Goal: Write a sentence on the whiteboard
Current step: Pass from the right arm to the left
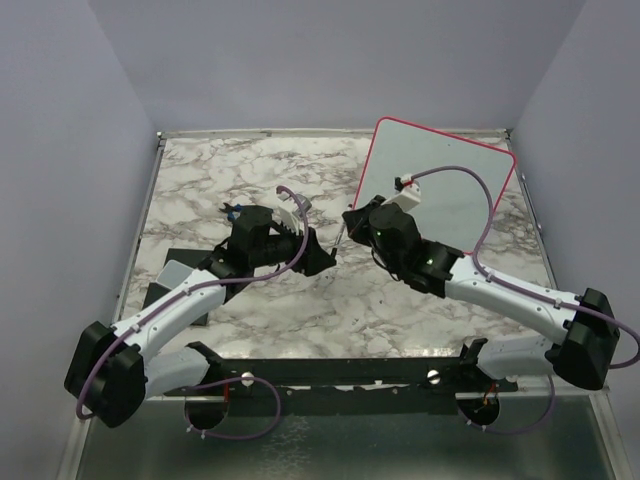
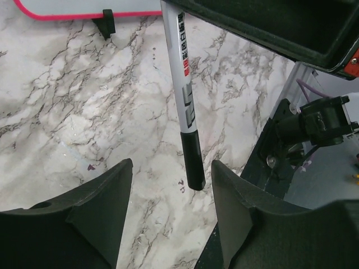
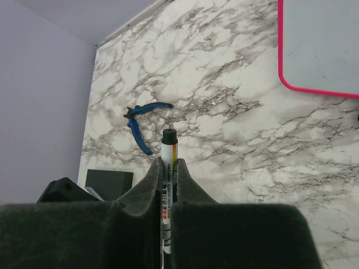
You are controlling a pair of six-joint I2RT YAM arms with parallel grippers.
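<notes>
We are clamping the marker point(image 3: 169, 147) in our right gripper point(image 3: 166, 168), the whiteboard point(image 3: 320, 45) lying at its two o'clock; our left gripper point(image 2: 171, 166) is standing with jaws apart.

I am looking at a marker point(image 2: 184, 95) with a white printed barrel ending in black, over the marble table point(image 1: 250, 180). Blue-handled pliers point(image 3: 143, 120) are lying on the table's far left part, and a dark flat pad point(image 3: 109, 182) is sitting nearer, apart from them.
</notes>
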